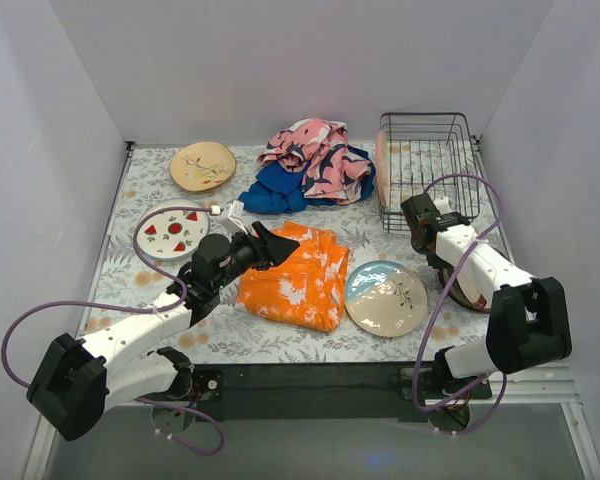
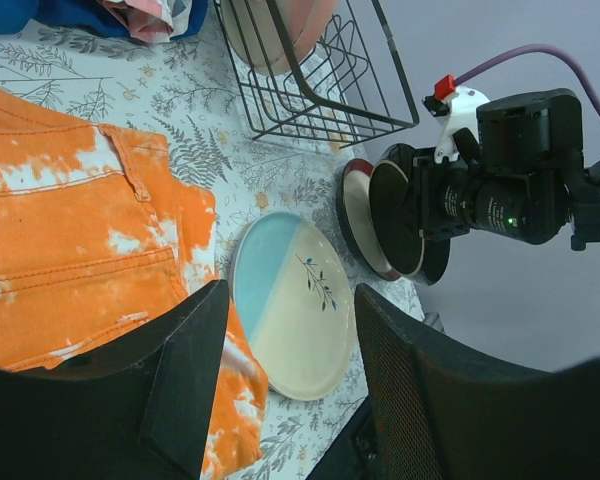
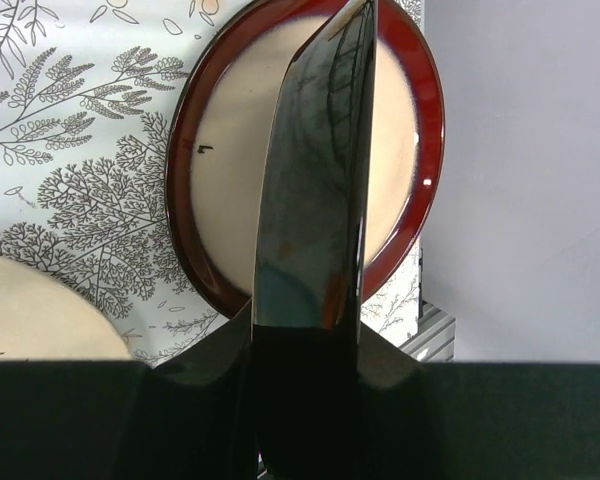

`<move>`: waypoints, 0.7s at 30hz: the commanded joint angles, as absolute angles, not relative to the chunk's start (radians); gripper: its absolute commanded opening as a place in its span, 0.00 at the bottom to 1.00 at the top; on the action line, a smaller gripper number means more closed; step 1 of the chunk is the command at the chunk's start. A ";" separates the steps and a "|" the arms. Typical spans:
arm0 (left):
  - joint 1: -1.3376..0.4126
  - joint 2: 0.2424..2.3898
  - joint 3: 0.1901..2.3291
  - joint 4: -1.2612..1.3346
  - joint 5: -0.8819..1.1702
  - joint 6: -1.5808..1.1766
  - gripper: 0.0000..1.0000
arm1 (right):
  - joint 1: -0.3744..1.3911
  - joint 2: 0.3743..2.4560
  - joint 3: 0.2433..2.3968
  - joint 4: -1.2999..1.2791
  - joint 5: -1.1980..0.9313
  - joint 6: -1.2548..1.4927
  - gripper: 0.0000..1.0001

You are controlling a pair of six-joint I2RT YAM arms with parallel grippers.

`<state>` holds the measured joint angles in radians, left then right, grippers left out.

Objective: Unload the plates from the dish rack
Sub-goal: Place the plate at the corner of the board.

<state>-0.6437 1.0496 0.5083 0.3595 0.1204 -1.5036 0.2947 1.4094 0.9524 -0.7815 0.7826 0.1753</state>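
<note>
The dish rack (image 1: 427, 160) (image 2: 325, 85) stands at the back right with a pink plate (image 1: 380, 165) (image 2: 276, 35) upright at its left end. My right gripper (image 1: 448, 262) (image 3: 305, 330) is shut on a glossy black plate (image 3: 315, 190) (image 2: 396, 215), held on edge just above a red-rimmed plate (image 3: 405, 150) (image 1: 464, 292) (image 2: 358, 215) that lies flat. A blue-cream plate (image 1: 386, 297) (image 2: 295, 300), a watermelon-print plate (image 1: 170, 230) and a tan leafy plate (image 1: 202, 165) lie on the table. My left gripper (image 1: 268, 245) (image 2: 292, 295) hangs open over the orange cloth (image 1: 295, 275), holding nothing.
A pink and a blue cloth (image 1: 310, 165) are heaped at the back centre beside the rack. White walls close in the table on three sides. The right wall stands close behind the red-rimmed plate.
</note>
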 commanded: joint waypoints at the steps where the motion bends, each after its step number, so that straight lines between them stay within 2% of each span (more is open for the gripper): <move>1: -0.647 1.023 0.500 0.360 0.124 -1.500 0.52 | 0.275 1.439 0.943 -0.738 0.873 0.164 0.01; 2: -0.647 1.023 0.500 0.360 0.127 -1.500 0.52 | 0.275 1.445 0.934 -0.735 0.868 0.166 0.01; 5: -0.647 1.026 0.500 0.364 0.124 -1.502 0.52 | 0.272 1.471 0.925 -0.729 0.836 0.170 0.13; 6: -0.647 1.031 0.500 0.364 0.124 -1.502 0.52 | 0.273 1.477 0.923 -0.729 0.824 0.172 0.20; 12: -0.647 1.034 0.502 0.365 0.127 -1.502 0.51 | 0.272 1.471 0.913 -0.706 0.744 0.158 0.25; 15: -0.647 1.037 0.502 0.365 0.127 -1.500 0.52 | 0.273 1.470 0.905 -0.701 0.755 0.160 0.19; 16: -0.647 1.038 0.503 0.365 0.129 -1.502 0.52 | 0.273 1.468 0.905 -0.701 0.762 0.156 0.13; 17: -0.646 1.039 0.503 0.365 0.129 -1.502 0.52 | 0.275 1.468 0.905 -0.701 0.770 0.158 0.02; 21: -0.647 1.035 0.502 0.365 0.126 -1.502 0.51 | 0.278 1.462 0.910 -0.710 0.842 0.166 0.01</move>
